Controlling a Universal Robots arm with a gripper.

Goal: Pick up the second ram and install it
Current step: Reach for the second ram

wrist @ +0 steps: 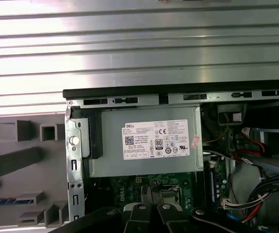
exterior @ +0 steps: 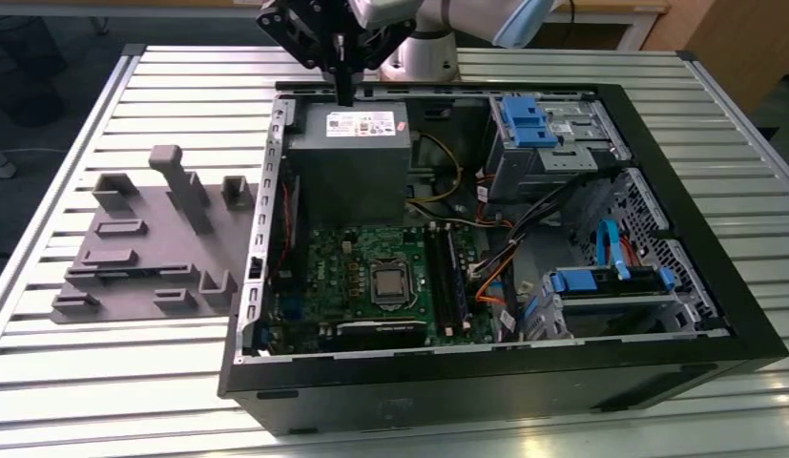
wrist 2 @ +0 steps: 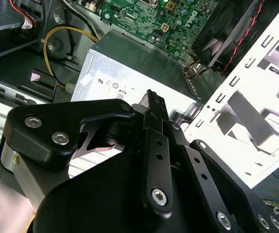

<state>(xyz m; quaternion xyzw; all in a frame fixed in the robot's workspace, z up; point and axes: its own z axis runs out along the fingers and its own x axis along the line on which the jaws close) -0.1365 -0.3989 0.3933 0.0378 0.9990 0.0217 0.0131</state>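
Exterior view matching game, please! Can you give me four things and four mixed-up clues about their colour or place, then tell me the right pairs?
Things:
1. power supply
2. plastic fixture
3. motherboard
4. gripper

Clues:
A. green, lying flat inside the case
B. black, hanging above the power supply
C. grey, outside the case, at the exterior view's left
D. grey box with a white label

Pairs: 1-D, 2-C, 3-A, 4-B.
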